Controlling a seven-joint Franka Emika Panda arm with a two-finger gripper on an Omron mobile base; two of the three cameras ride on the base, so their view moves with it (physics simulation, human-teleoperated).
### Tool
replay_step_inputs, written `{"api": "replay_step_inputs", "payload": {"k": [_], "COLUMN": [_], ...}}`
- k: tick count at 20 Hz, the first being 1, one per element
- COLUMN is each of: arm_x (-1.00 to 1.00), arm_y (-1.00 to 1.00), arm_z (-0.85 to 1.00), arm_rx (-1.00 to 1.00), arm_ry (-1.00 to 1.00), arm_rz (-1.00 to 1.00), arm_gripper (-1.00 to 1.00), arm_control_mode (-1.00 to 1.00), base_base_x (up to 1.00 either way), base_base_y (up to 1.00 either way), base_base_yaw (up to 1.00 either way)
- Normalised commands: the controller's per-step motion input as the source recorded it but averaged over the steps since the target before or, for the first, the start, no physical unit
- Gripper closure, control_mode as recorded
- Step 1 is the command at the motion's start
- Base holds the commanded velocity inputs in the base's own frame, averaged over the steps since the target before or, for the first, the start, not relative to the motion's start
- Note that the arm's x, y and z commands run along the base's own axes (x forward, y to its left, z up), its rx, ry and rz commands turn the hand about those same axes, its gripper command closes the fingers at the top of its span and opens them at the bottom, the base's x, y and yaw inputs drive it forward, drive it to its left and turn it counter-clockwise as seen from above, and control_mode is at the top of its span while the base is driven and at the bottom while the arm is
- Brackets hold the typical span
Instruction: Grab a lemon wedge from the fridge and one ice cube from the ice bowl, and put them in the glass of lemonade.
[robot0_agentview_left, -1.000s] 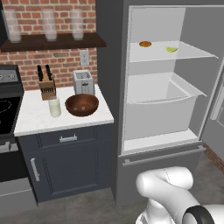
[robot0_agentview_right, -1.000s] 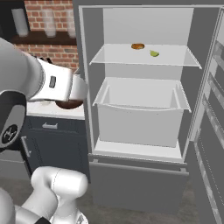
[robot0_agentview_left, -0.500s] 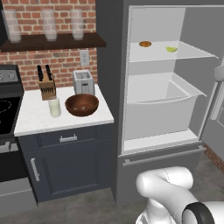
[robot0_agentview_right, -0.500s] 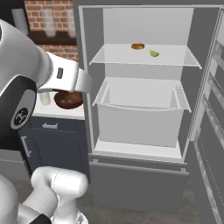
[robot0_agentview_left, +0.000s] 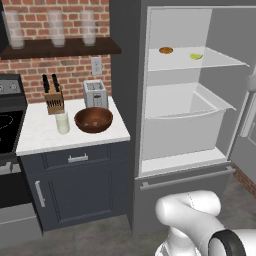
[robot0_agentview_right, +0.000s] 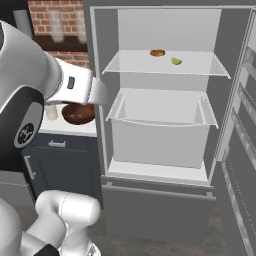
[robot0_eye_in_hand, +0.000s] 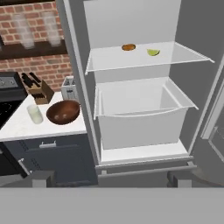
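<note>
Open fridge (robot0_agentview_left: 125, 125); orange-brown item (robot0_agentview_left: 166, 50) sits near lemon wedge (robot0_agentview_left: 196, 56).

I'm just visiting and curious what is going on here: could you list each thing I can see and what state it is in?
fridge: door open, white interior showing.
lemon wedge: lying on the fridge's upper shelf, untouched.
orange-brown item: on the same shelf, apart from the wedge.
fridge drawer: empty as far as visible.
ice bowl: on the counter.
glass of lemonade: upright beside the bowl.
pincer: open, holding nothing.
</note>
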Motion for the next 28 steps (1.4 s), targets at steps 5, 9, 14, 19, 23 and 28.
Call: {"api": "replay_step_inputs", "payload": {"k": [5, 9, 14, 19, 23, 28], "arm_x": [0.00, 0.00, 0.00, 0.00, 0.00, 0.00], "arm_y": [-0.15, 0.00, 0.00, 0.00, 0.00, 0.00], "arm_z": [0.10, 0.00, 0.00, 0.00, 0.00, 0.00], "arm_rx": [0.00, 0.00, 0.00, 0.00, 0.00, 0.00], "arm_ry": [0.00, 0.00, 0.00, 0.00, 0.00, 0.00], "arm_rz": [0.00, 0.00, 0.00, 0.00, 0.00, 0.00], "arm_gripper": [-1.00, -1.00, -1.00, -1.00, -1.00, -1.00], "arm_control_mode": [1.00, 1.00, 1.00, 1.00, 1.00, 1.00], "base_base_x": [0.13, 0.51, 0.78, 0.65, 0.63, 0.29], "base_base_y": [-0.08, -0.12, 0.00, -0.04, -0.27, -0.45], "base_base_yaw": [0.03, 0.11, 0.07, 0.00, 0.00, 0.00]}}
